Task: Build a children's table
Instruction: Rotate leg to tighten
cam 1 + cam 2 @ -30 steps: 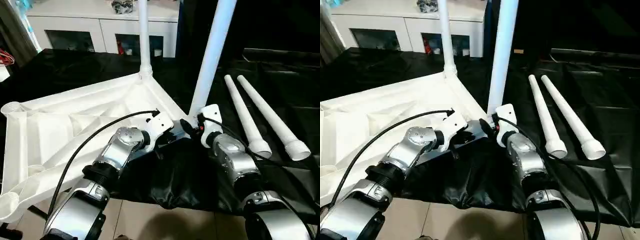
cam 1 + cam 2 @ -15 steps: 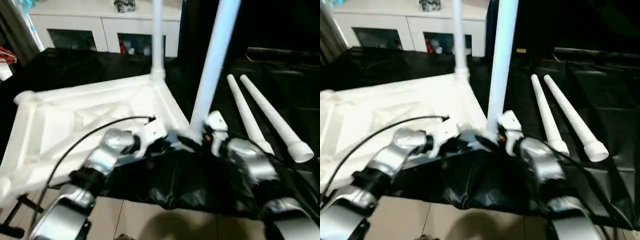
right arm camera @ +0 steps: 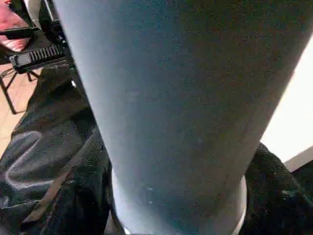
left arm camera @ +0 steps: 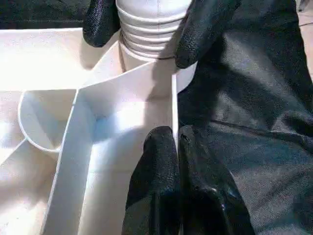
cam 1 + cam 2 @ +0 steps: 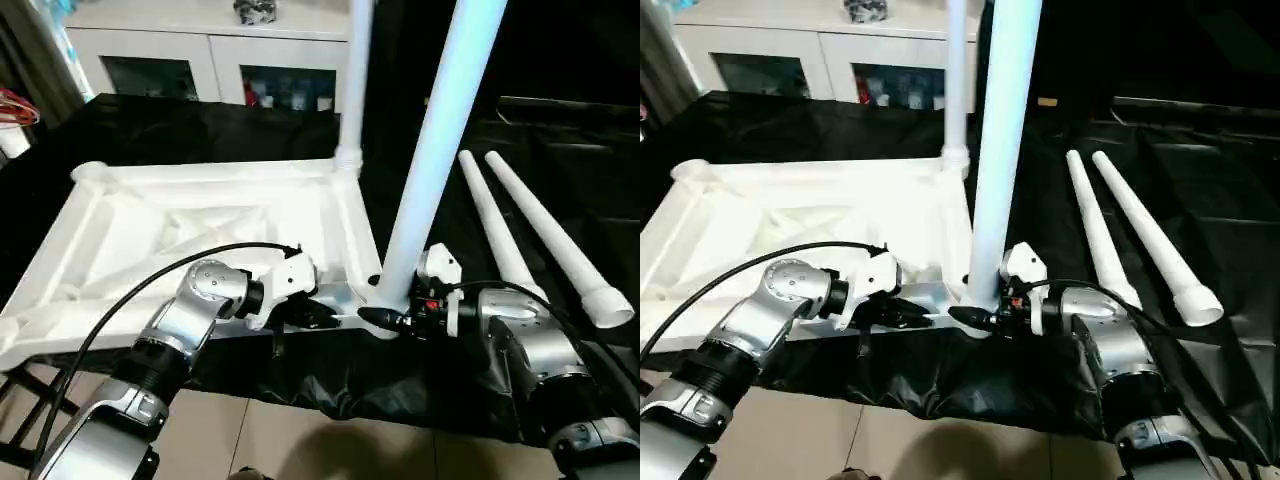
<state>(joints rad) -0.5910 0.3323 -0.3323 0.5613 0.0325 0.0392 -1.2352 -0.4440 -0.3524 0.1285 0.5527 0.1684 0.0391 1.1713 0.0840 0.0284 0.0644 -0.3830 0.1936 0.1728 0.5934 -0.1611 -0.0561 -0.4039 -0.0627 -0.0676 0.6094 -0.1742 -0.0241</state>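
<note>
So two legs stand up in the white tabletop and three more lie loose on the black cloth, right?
Not quite: two spare legs lie on the black cloth, not three, as the left eye view shows. Two legs do stand in the tabletop: a near leg and a far leg.

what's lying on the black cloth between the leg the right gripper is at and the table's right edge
Two loose white legs and lie side by side on the black cloth, seen in both eye views.
</note>
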